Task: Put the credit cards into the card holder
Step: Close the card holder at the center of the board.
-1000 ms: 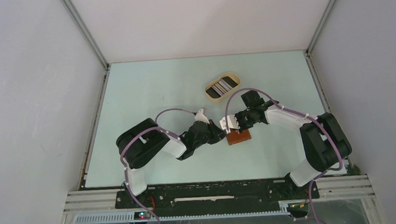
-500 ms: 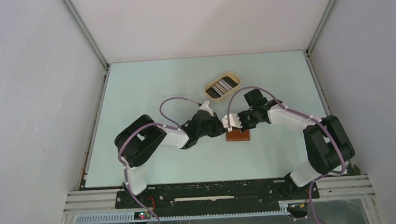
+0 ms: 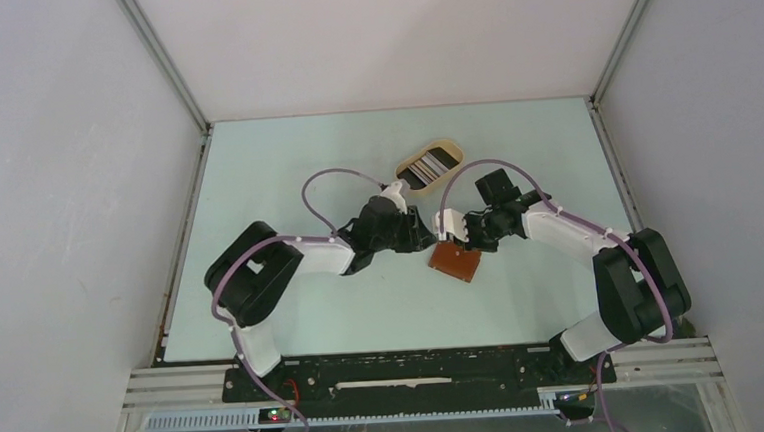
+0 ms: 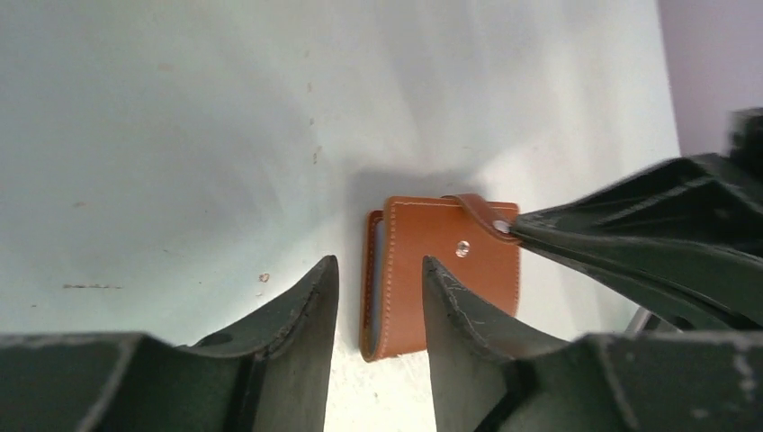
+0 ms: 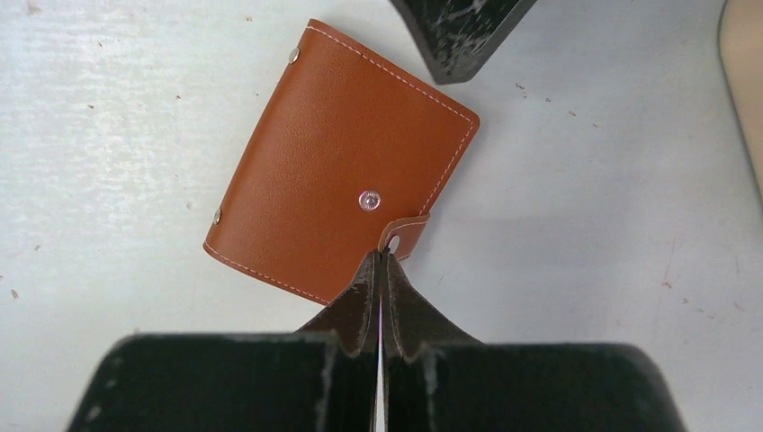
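Observation:
The card holder [image 3: 455, 263] is a folded reddish-brown leather wallet, skewed on the table between the two arms. My right gripper [image 5: 381, 256] is shut on its small closing tab [image 5: 407, 236], which is unsnapped from the stud. In the left wrist view the card holder [image 4: 445, 270] lies just beyond my open left gripper [image 4: 380, 270], its left edge showing in the gap, untouched by either finger. From above, the left gripper [image 3: 421, 236] and right gripper [image 3: 451, 236] nearly meet over it. The credit cards [image 3: 427, 164], dark and pale, lie in the beige tray.
The beige oval tray [image 3: 454, 152] stands just behind both grippers; its rim [image 5: 743, 90] shows at the right of the right wrist view. Grey walls enclose the pale green table [image 3: 285, 172] on three sides.
My left gripper has opened and shifted up toward the back, off the card holder. The right gripper stays on the tab, and the card holder has swung to a skewed angle.

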{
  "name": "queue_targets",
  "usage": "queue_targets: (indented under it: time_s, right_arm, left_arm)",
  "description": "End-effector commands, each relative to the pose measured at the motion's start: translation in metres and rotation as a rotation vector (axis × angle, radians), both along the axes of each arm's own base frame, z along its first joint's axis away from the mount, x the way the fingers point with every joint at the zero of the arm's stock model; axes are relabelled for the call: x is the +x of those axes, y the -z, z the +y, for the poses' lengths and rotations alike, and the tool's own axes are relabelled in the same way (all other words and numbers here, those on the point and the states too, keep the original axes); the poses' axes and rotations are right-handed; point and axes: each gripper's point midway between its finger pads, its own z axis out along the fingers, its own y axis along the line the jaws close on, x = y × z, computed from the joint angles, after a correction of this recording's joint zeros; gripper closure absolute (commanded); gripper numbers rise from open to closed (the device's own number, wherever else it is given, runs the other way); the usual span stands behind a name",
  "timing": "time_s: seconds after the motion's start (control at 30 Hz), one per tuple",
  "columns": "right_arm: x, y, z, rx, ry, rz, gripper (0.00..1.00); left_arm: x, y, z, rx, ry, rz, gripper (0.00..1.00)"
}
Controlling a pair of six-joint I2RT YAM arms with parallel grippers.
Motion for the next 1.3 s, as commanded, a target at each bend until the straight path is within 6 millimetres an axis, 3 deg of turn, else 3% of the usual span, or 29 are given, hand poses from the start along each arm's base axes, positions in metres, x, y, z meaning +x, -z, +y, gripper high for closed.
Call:
queue_targets:
  time_s: [0.0, 0.1, 0.17, 0.27, 0.37, 0.8, 1.27]
  right_arm:
    - [-0.005, -0.002, 0.004, 0.032, 0.07, 0.061, 1.0]
    - [-0.004, 0.0, 0.007, 0.028, 0.096, 0.086, 1.0]
    - [-0.004, 0.001, 0.01, 0.021, 0.1, 0.088, 1.0]
    - [-0.004, 0.004, 0.014, 0.012, 0.098, 0.087, 1.0]
    - [-0.003, 0.007, 0.015, 0.005, 0.107, 0.09, 1.0]
    - [0.003, -0.002, 0.019, 0.037, 0.136, 0.065, 1.0]
    - [0.003, -0.009, 0.024, 0.059, 0.138, 0.054, 1.0]
  left_arm:
    - [-0.005, -0.053, -0.002, -0.104, 0.096, -0.165, 0.55]
    - [-0.02, -0.071, -0.012, -0.223, 0.181, -0.206, 0.59]
    - [-0.027, -0.076, -0.019, -0.278, 0.227, -0.206, 0.67]
    - [-0.029, -0.075, -0.027, -0.319, 0.257, -0.183, 0.84]
    - [-0.029, -0.069, -0.032, -0.327, 0.255, -0.162, 0.89]
    - [-0.025, -0.022, -0.042, -0.159, 0.223, -0.073, 0.93]
    - [-0.025, -0.006, -0.044, -0.093, 0.217, -0.034, 0.95]
